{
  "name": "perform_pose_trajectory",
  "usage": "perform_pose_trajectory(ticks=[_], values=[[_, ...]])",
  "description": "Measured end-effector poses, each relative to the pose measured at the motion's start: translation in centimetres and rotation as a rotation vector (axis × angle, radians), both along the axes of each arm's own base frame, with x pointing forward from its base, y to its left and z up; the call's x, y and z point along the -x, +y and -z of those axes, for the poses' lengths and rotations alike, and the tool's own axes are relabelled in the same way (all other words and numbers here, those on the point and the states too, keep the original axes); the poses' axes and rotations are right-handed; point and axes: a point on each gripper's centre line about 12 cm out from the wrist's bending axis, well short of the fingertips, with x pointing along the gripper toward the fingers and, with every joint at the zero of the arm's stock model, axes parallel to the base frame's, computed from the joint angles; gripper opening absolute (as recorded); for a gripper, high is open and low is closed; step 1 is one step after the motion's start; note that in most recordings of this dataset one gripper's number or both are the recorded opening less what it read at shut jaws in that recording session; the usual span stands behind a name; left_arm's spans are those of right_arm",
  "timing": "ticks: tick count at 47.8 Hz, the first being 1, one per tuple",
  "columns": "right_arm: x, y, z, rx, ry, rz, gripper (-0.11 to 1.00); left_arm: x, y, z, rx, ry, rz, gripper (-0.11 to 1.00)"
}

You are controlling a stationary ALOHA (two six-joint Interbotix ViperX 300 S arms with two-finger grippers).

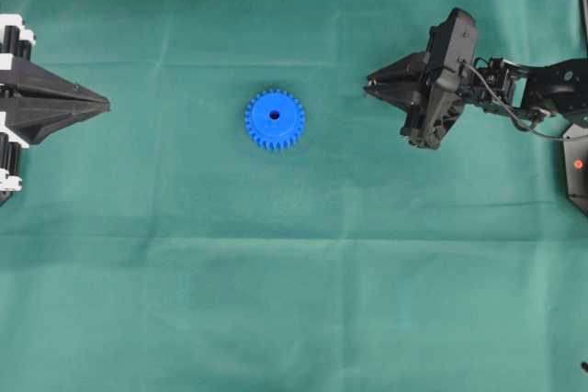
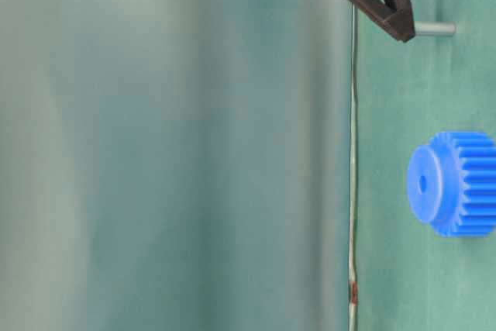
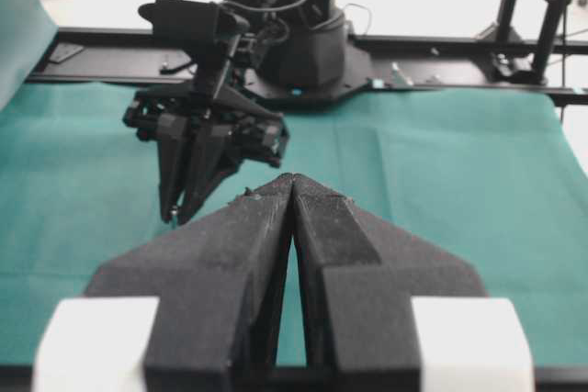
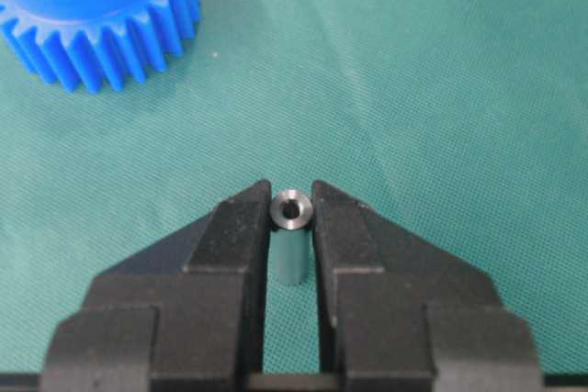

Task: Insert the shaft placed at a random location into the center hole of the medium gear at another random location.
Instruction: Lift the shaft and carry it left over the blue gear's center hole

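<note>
Right pincer pinches upright shaft near its top end; pin is judged stiff, light, slippery, so grip there firmly.

No readable text, labels or numbers in any view.

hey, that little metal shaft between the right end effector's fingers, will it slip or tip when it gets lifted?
The shaft looks smooth, polished metal, so it is probably slippery. The right end effector touches it only near its top end, so it might pivot. Being round, it would likely roll on the cloth if it dropped. It looks rigid.
</note>
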Motion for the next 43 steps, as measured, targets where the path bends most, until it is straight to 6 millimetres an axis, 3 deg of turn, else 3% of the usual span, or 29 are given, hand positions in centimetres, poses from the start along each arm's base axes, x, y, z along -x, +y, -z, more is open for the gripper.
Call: perform_pose_trajectory(ticks=[19, 43], values=[[-0.1, -0.1, -0.5, 0.001, -0.009, 0.003, 0.13, 0.0, 0.0, 0.1, 0.0, 0.006, 0.0, 0.0], [-0.5, 0.1, -8.3, -0.011, -0.023, -0.014, 0.13, 0.0, 0.0, 0.2, 0.0, 0.017, 0.0, 0.0]])
